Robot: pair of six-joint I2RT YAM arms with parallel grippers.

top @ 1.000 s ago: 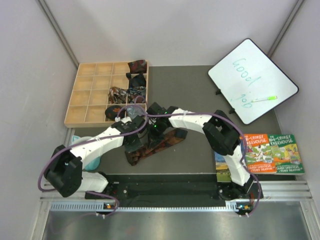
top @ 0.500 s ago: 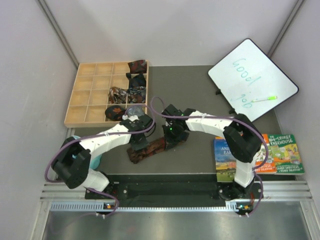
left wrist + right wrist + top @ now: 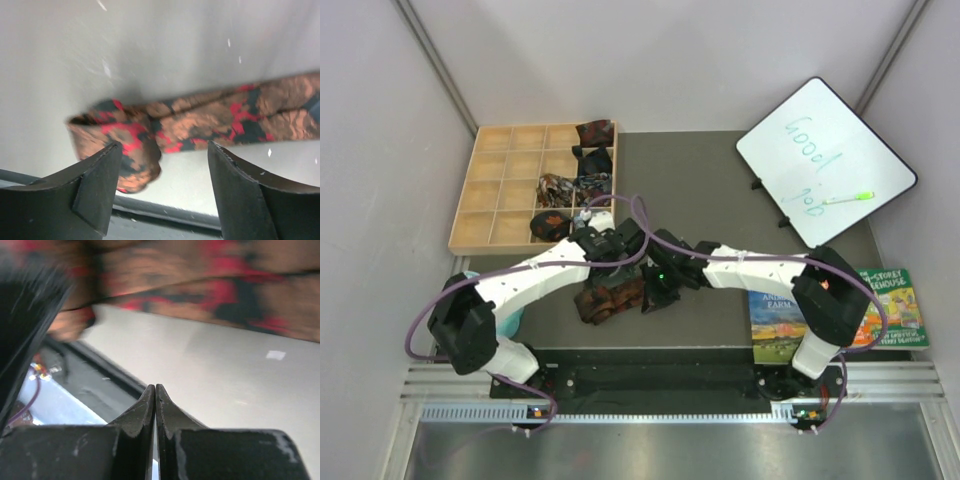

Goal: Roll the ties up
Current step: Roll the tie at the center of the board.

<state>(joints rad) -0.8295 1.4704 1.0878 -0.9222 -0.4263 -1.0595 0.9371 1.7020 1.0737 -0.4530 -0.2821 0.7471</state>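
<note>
one tie (image 3: 610, 298) lies on the counter (image 3: 710, 190) just near-side of the tray (image 3: 500, 246), its end loosely coiled. left fingers (image 3: 97, 190) stand wide, straddling that coil. right fingers (image 3: 150, 410) are pressed together, empty. risk: unclamped, the coil may spring open or skew.

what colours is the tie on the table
The tie has rust-orange and red blotches on black; left wrist view.
</note>
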